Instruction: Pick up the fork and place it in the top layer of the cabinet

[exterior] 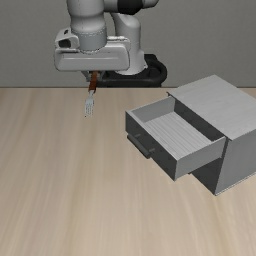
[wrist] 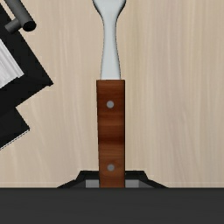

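Gripper [exterior: 94, 79] clamped on wooden handle of fork [wrist: 109, 114], hanging tines-down over counter [exterior: 60, 185], well apart from cabinet [exterior: 228, 112]; mid-carry by the look of it, next likely needing a sweep across above open top drawer [exterior: 186, 136] before release.

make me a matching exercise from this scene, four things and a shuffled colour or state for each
1 fork
2 fork handle
3 top drawer
4 table

a pulled open
b pale wood planks
c held in the gripper, tines down
d dark brown, two rivets

Pairs: 1-c, 2-d, 3-a, 4-b
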